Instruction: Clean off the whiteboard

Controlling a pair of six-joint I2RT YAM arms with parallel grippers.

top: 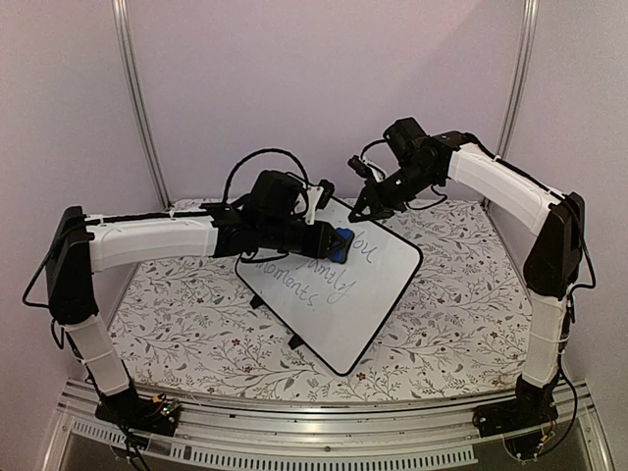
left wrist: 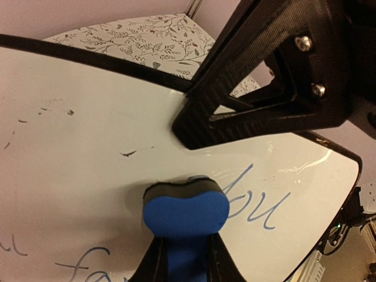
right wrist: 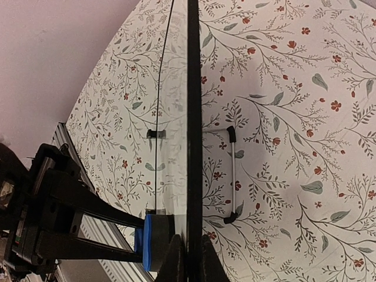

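Whiteboard (top: 358, 299): tilted up above the floral table (top: 186, 314), its far edge pinched in the clenched right end effector (top: 361, 208).
Eraser (left wrist: 185, 210): blue block grasped by the left end effector (left wrist: 183, 261), pressed on the board beside "you".
Risk: a hard stroke could drag the board out of that edge pinch; light pressure would leave smears.
Writing: "you", "family", "moments" in blue handwriting; no brand visible.

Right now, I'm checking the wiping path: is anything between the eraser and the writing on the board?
Nothing visible. The left gripper presses the eraser on the whiteboard, right beside the word "you". The right gripper clamps the board's edge, off the writing.
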